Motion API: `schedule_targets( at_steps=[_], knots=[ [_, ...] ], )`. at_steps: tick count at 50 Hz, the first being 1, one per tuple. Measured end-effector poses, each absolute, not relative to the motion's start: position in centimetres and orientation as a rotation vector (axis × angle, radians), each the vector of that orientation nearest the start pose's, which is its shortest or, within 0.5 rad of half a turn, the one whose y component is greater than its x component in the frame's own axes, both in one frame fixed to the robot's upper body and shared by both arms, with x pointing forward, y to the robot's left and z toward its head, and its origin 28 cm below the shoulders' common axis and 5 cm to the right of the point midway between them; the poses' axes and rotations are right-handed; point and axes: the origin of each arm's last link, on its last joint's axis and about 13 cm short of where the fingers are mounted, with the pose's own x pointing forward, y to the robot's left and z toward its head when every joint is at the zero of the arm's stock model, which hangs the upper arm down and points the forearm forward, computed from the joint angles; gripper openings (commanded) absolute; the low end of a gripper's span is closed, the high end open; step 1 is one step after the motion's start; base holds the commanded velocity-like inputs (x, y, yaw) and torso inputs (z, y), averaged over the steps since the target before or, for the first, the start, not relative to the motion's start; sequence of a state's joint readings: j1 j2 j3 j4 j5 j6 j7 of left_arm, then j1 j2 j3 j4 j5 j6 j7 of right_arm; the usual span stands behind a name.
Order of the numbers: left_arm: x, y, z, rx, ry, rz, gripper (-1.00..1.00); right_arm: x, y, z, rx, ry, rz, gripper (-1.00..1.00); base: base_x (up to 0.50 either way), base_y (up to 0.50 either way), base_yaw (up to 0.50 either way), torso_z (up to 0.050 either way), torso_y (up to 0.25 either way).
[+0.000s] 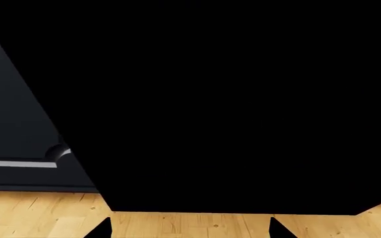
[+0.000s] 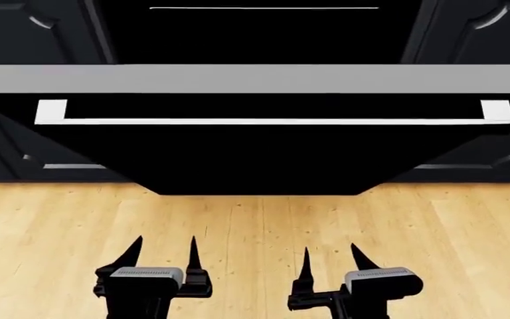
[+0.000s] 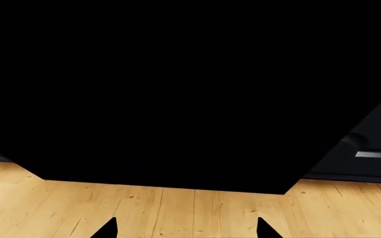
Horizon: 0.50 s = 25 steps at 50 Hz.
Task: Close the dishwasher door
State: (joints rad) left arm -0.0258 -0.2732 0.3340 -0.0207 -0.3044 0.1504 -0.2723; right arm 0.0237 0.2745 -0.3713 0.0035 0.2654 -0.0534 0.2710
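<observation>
Approach step: glossy black dishwasher door point(image 2: 255, 153) with long silver bar handle point(image 2: 273, 121) hangs open at twelve o'clock; left gripper point(image 2: 162, 256) and right gripper point(image 2: 331, 260) both spread, empty. Next, I'd judge, lift its underside.

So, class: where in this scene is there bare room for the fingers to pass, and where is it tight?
Free: the wooden floor between the open dishwasher door and both grippers, left and right, which are open and apart from it. Tight: the slot behind the silver handle, and beside the door where navy cabinets flank it.
</observation>
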Motion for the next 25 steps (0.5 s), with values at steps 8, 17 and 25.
schedule_targets(
  at_steps=[8, 17, 25],
  knots=[
    [20.6, 20.54, 1.42, -0.055, -0.052, -0.04, 1.0, 20.12, -9.0, 0.84, -0.008, 0.027, 0.085, 1.0, 0.15, -0.06, 0.0, 0.0, 0.0],
    [20.62, 20.53, 1.42, -0.056, -0.052, -0.04, 1.0, 20.17, -9.01, 0.82, -0.01, 0.027, 0.085, 1.0, 0.18, 0.0, 0.0, 0.0, 0.0],
    [20.62, 20.52, 1.4, -0.056, -0.052, -0.04, 1.0, 20.18, -8.99, 0.81, -0.011, 0.027, 0.085, 1.0, 0.2, 0.0, 0.0, 0.0, 0.0]
  ],
)
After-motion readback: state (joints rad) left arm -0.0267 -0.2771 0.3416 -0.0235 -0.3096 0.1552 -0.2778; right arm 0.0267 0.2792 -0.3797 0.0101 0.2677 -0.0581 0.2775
